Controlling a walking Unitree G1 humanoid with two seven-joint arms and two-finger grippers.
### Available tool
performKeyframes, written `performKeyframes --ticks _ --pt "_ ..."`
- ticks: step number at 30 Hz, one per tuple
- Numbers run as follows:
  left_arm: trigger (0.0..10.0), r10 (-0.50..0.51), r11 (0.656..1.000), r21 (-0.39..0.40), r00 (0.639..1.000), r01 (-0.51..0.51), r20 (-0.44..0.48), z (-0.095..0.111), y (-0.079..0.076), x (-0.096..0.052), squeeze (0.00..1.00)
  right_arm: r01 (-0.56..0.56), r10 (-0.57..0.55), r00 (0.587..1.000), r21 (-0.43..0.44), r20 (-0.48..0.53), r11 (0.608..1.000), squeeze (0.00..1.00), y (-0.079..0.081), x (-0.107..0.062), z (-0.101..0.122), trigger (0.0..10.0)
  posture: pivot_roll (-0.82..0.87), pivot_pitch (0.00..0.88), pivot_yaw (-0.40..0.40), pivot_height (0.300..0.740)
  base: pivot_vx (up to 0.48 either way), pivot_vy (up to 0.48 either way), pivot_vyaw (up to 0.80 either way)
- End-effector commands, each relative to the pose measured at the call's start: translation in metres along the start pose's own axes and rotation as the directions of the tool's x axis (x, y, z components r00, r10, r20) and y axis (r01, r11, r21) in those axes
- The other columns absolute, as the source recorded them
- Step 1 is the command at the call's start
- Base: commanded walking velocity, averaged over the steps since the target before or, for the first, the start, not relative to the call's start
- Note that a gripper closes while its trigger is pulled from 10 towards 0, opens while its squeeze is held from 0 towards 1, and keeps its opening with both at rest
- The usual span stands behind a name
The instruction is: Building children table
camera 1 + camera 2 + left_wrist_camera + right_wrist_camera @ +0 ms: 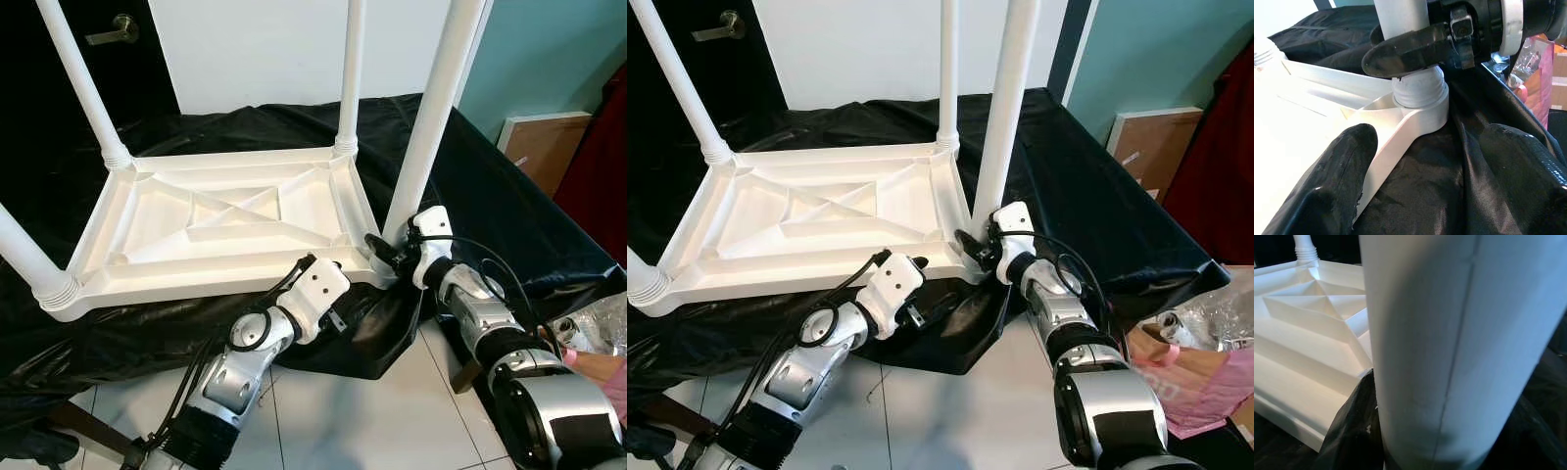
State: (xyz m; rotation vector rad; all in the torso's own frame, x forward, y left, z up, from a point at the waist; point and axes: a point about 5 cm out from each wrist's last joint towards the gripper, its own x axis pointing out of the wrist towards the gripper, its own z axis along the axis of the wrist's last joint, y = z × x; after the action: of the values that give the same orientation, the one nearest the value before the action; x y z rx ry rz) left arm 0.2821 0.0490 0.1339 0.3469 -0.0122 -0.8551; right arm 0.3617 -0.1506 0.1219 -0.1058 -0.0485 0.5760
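Note:
A white plastic table lies upside down on a black cloth, with its legs pointing up. My right gripper is shut on the near right leg, just above the leg's ribbed socket; one right finger lies across the leg. That leg sits close in front of the right wrist camera. My left gripper is open at the same near right corner. Both its fingers are in the air, clear of the table's rim and the cloth beside it.
Three other legs stand up: far left, far right, near left. A dark door is behind, and a brown board leans on the teal wall. Clear wrapping and a pink item lie at the right, above the tiled floor.

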Motion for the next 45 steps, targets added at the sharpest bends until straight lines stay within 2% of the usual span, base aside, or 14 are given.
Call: performKeyframes --ticks 1,3,4,11,14,19,21,23,26,28,34,35,43,45 --pt "10.0 -0.01 1.0 0.006 1.0 0.01 -0.011 0.0 -0.002 -0.001 0.0 0.021 -0.016 0.996 0.062 -0.09 0.998 0.0 0.005 -0.01 -0.024 1.1 0.01 0.041 -0.018 0.74 0.0 0.0 0.0" --pt "10.0 -0.011 1.0 0.006 1.0 0.011 -0.011 0.0 -0.001 -0.002 0.0 0.04 -0.033 0.995 0.072 -0.097 0.997 0.0 0.005 -0.011 -0.026 1.1 0.01 0.042 -0.017 0.74 0.0 0.0 0.0" --pt "10.0 -0.009 1.0 0.003 1.0 0.009 -0.008 0.0 0.0 -0.002 0.0 0.105 -0.095 0.993 0.167 -0.068 0.98 0.0 0.005 -0.01 -0.027 10.0 0.0 0.047 -0.014 0.74 0.0 0.0 0.0" --pt "10.0 0.0 1.0 -0.006 1.0 0.0 -0.007 0.002 0.005 -0.002 0.0 0.258 -0.25 0.966 0.205 -0.066 0.944 0.0 0.006 -0.008 -0.027 10.0 0.0 0.066 -0.02 0.74 0.0 0.0 0.0" --pt "10.0 0.009 1.0 -0.018 1.0 -0.009 -0.015 0.002 0.01 -0.003 0.0 0.46 -0.44 0.887 0.2 -0.14 0.865 0.0 0.008 -0.005 -0.031 10.0 0.0 0.071 -0.027 0.74 0.0 0.0 0.0" --pt "10.0 0.022 0.999 -0.031 1.0 -0.023 -0.011 0.003 0.012 -0.004 0.0 0.519 -0.5 0.855 0.196 -0.14 0.832 0.0 0.013 -0.002 -0.03 10.0 0.01 0.076 -0.031 0.74 0.0 0.0 0.0" --pt "10.0 0.037 0.999 -0.036 0.999 -0.038 -0.01 0.003 0.014 -0.004 0.0 0.628 -0.609 0.778 0.174 -0.154 0.759 0.0 0.016 -0.002 -0.03 10.0 0.01 0.082 -0.038 0.74 0.0 0.0 0.0" --pt "10.0 0.05 0.998 -0.042 0.999 -0.05 -0.009 0.003 0.014 -0.005 0.0 0.673 -0.651 0.739 0.207 -0.171 0.71 0.0 0.026 0.002 -0.03 10.0 0.02 0.08 -0.046 0.74 0.0 0.0 0.0" --pt "10.0 0.053 0.998 -0.044 0.999 -0.053 -0.009 0.003 0.013 -0.005 0.0 0.676 -0.652 0.737 0.222 -0.177 0.703 0.0 0.03 0.004 -0.03 10.0 0.02 0.08 -0.046 0.74 0.0 0.0 0.0" --pt "10.0 0.075 0.996 -0.047 0.997 -0.075 -0.009 0.003 0.015 -0.005 0.0 0.633 -0.623 0.773 0.214 -0.118 0.744 0.0 0.032 0.008 -0.022 10.0 0.03 0.075 -0.056 0.74 0.0 0.0 0.0" --pt "10.0 0.104 0.994 -0.045 0.995 -0.104 -0.013 0.002 0.02 -0.008 0.0 0.623 -0.624 0.779 0.187 -0.062 0.759 0.0 0.03 0.008 -0.014 10.0 0.03 0.073 -0.056 0.74 0.0 0.0 0.0" --pt "10.0 0.116 0.992 -0.041 0.993 -0.116 -0.014 0.001 0.023 -0.009 0.0 0.619 -0.622 0.782 0.184 -0.05 0.764 1.0 0.029 0.008 -0.013 10.0 0.03 0.073 -0.056 0.74 0.0 0.0 0.0" --pt "10.0 0.145 0.989 -0.027 0.989 -0.146 -0.027 0.001 0.033 -0.011 0.0 0.598 -0.605 0.796 0.153 0.0 0.787 1.0 0.026 0.004 -0.008 10.0 0.02 0.074 -0.056 0.74 0.0 0.0 0.0" --pt "10.0 0.173 0.985 -0.01 0.984 -0.173 -0.05 -0.003 0.04 -0.013 0.0 0.561 -0.569 0.822 0.146 0.023 0.815 1.0 0.025 -0.005 -0.011 10.0 0.02 0.074 -0.058 0.74 0.0 0.0 0.0"
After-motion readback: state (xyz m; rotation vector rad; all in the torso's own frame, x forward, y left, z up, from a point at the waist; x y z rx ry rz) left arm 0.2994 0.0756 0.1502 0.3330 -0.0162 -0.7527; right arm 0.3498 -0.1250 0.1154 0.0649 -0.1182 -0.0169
